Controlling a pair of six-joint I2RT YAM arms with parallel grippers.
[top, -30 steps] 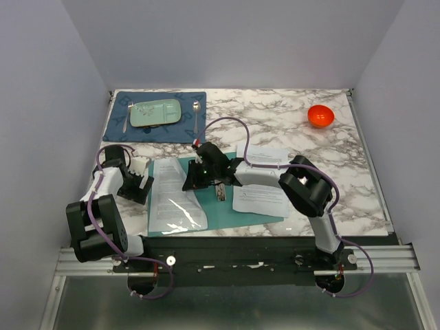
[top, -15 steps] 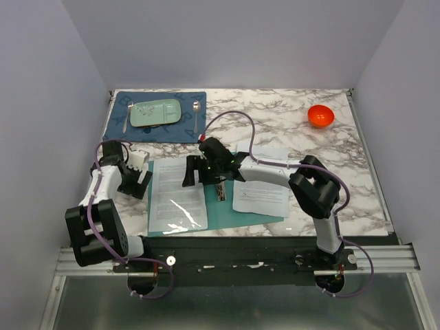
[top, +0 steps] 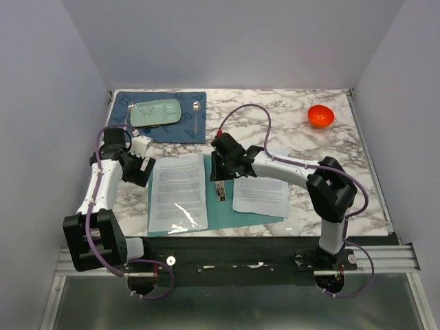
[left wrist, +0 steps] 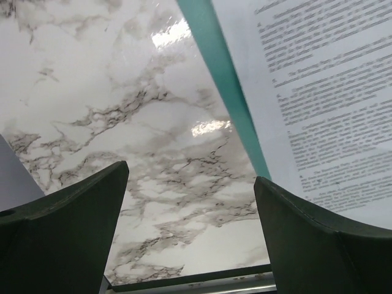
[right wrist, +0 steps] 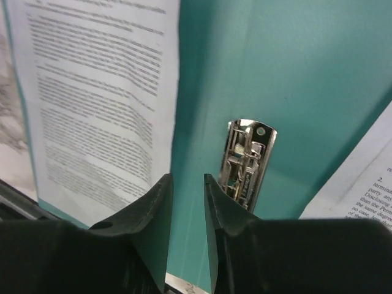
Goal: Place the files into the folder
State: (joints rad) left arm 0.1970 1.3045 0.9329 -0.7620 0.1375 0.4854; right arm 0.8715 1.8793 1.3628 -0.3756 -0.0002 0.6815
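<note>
Small black print is seen packed across the white paper sheet [top: 177, 192] on the thin flat teal-green folder [top: 227, 213] and across the second white paper sheet [top: 261, 196] at its right. Only a few words can be read.

The right arm [top: 275, 165] covers the far middle of the folder [top: 214, 213] and the far end of one of the files [top: 261, 196], whose print is too small to read from above. At the wrist, the right pincer [right wrist: 188, 179] hides the lower end of the metal clip [right wrist: 250, 156].
</note>
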